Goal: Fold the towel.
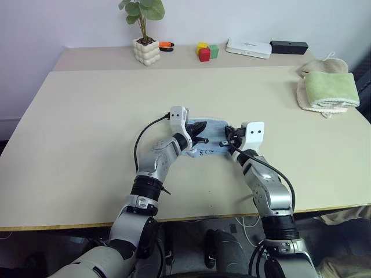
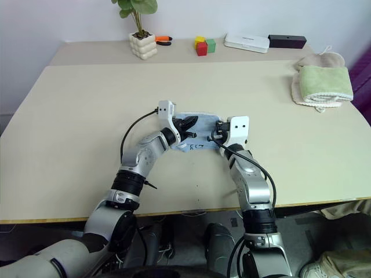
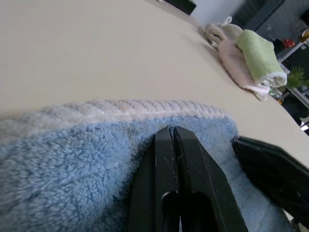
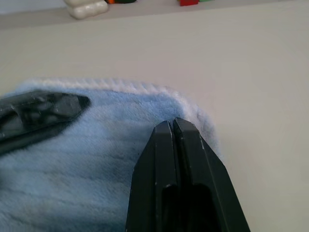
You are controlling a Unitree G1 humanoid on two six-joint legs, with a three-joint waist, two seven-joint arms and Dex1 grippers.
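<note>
— What is the robot standing at?

— A big, flat, cream-coloured table (image 1: 87,145) with a pale wall behind it. Along the far edge sits a small green plant in a bumpy white pot (image 1: 146,49). Near it are little red, yellow and green blocks (image 1: 206,51), a flat white box (image 1: 248,48) and a long black box (image 1: 288,47). On the right side of the table lies a folded green towel (image 1: 331,88) on top of a beige cloth (image 1: 322,104).

— Where is the towel it has to fold?

— The small, soft, light blue towel with a white edge (image 1: 210,139) lies on the table close to the robot, about in the middle. It is well away from the green towel. It lies low on the table, bunched a little between the two hands.

— And the fingers?

— The left gripper (image 1: 201,139) is at the left end of the blue towel. The left wrist view shows its two black fingers (image 3: 174,164) pressed tight together, with the tips down on the fluffy blue cloth just inside the white edge. The right gripper (image 1: 226,142) is at the right end. Its black fingers (image 4: 176,154) are squeezed together too, and they sit on the blue cloth near its white corner.

— Do they hold any cloth?

— I cannot tell if any cloth is pinched between them. The two grippers point toward each other, with a bit of blue towel between them.
</note>
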